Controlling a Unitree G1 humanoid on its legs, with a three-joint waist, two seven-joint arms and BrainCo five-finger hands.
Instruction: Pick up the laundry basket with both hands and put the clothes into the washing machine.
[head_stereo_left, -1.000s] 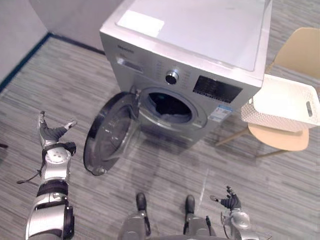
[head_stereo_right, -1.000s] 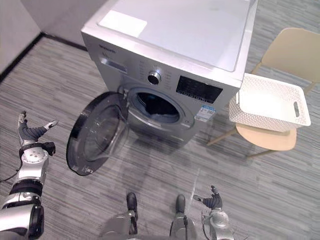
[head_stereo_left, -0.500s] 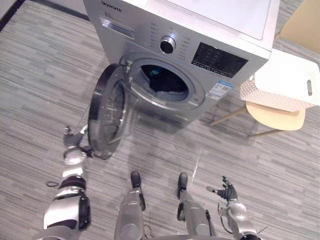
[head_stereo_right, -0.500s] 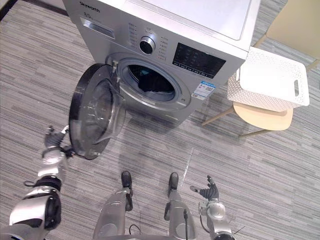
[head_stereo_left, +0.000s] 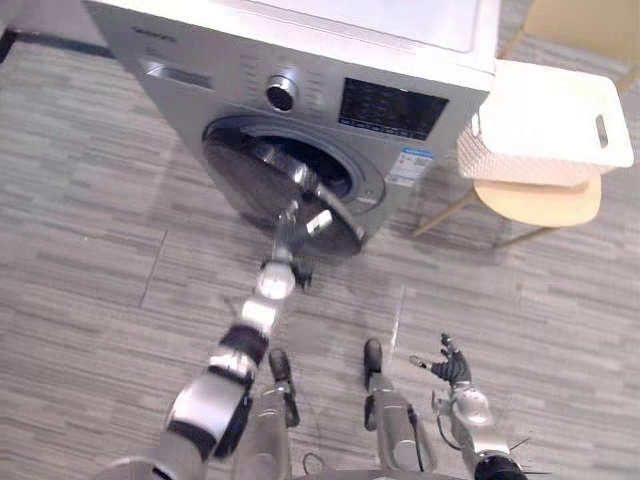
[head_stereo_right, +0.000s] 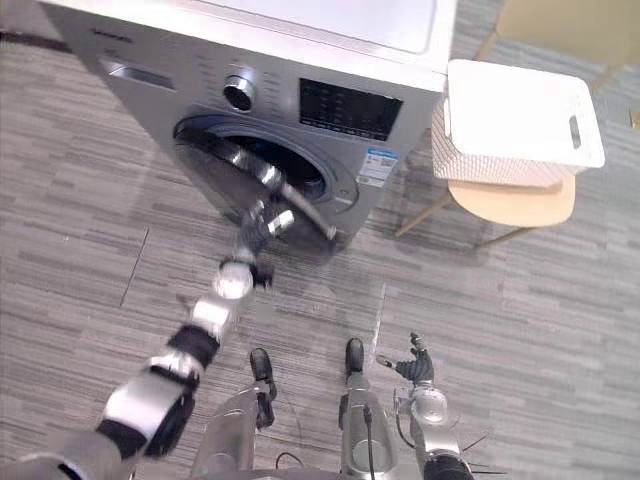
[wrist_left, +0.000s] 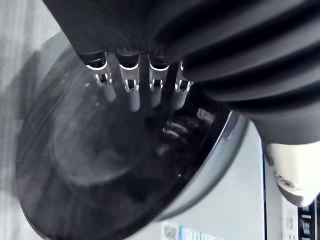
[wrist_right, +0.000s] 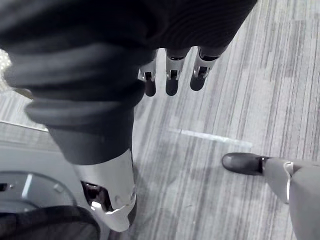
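At the washing machine (head_stereo_left: 190, 95) front, the door (head_stereo_left: 255, 185), wide open a second ago, is nearly shut under the straight, pressing fingers of the left hand (head_stereo_left: 290, 240); right hand (head_stereo_left: 452, 370) slack, empty; laundry basket (head_stereo_left: 540, 110) on the chair (head_stereo_left: 540, 200) alongside, so loading appears finished.

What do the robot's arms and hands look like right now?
The left arm and right arm are silver-grey segments with dark bands at the joints. The left hand and right hand have slim silver fingers with dark tips; a dark ribbed cover wraps each hand's back and wrist.
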